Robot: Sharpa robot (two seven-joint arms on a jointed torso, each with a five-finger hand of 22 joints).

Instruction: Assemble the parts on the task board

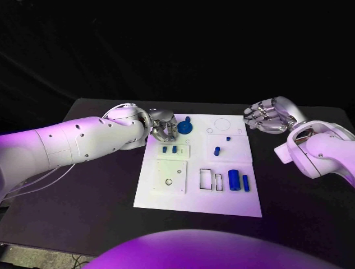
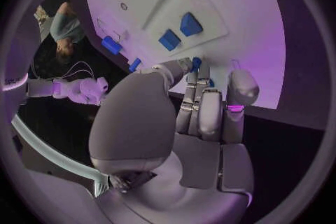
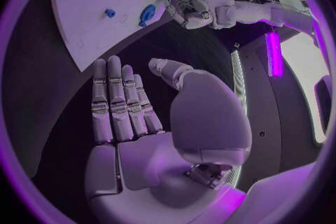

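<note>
White task board (image 1: 226,202) carries small blue parts (image 1: 235,179).

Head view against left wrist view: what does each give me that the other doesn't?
Head view: the whole board, and the right hand by its far right corner, fingers apart, holding nothing. Left wrist view: the left hand close up from behind, with a blue piece at its fingertips; whether it is held or just touched, I cannot tell. Both: the board's white surface and two small blue blocks side by side.
</note>
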